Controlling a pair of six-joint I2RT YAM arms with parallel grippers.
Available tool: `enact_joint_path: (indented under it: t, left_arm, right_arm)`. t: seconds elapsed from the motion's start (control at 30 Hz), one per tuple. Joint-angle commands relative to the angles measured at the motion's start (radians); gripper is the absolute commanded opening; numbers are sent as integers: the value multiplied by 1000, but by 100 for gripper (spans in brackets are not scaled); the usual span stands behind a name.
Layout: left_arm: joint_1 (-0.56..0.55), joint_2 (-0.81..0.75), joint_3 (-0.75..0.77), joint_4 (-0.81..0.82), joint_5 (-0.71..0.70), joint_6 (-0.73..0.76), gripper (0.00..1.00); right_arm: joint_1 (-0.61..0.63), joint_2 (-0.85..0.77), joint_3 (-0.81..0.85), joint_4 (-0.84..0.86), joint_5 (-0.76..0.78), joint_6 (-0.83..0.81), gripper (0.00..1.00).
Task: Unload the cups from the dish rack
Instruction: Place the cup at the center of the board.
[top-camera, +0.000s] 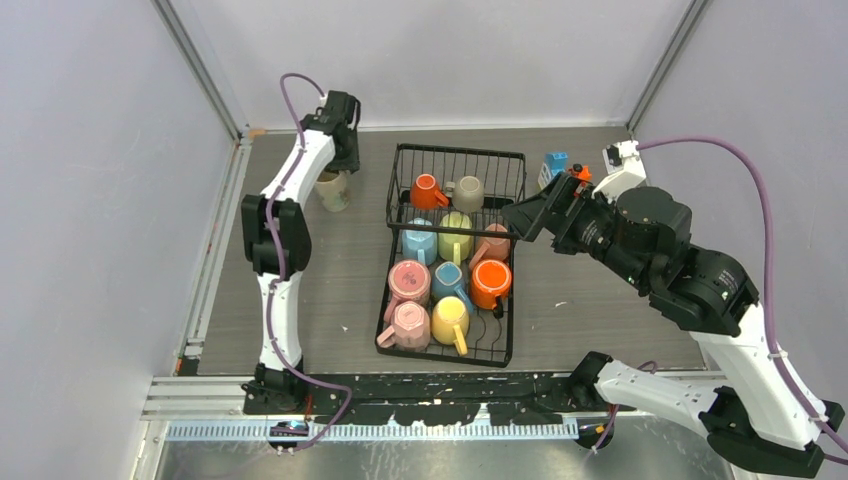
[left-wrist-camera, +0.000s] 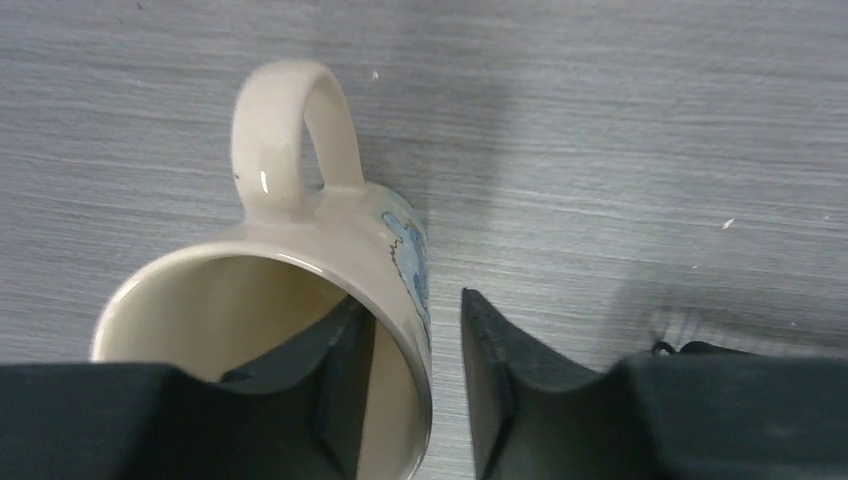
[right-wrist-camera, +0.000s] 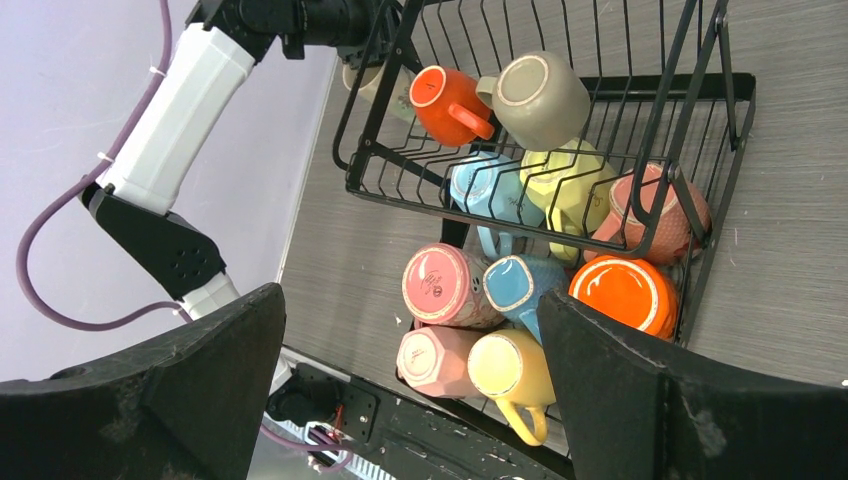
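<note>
Cream-glazed ceramic mug (left-wrist-camera: 270, 290) with a loop handle stands upright on the grey wood-grain table (left-wrist-camera: 620, 120), to the left of the black wire dish rack (top-camera: 457, 150) and outside it. The left gripper (left-wrist-camera: 412, 310) straddles its rim, one black finger (left-wrist-camera: 340, 380) inside the cup, the other just outside the wall with a sliver of daylight showing, so the jaws are parted and not pinching. The fingers cut off the mug's near side, and a blue print on its flank is only partly legible. From above, the wrist covers only part of that mug.

Ten cups (top-camera: 448, 280) remain in the rack, lying or tipped: orange, grey-beige, light blue, yellow, pink. The right gripper (right-wrist-camera: 410, 300) hangs spread wide over the rack's right edge, holding nothing. Behind it a blue toy-block figure (top-camera: 555, 165) is half hidden.
</note>
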Motion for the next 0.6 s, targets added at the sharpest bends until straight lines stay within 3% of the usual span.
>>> enact_joint_path:
  t: [0.0, 0.57]
  left_arm:
    - [5, -39, 82, 11, -9, 20, 44]
    - [2, -202, 210, -35, 35, 23, 92]
  right_arm:
    - [-4, -3, 16, 16, 5, 10, 100]
    - [-4, 7, 7, -5, 5, -11, 100]
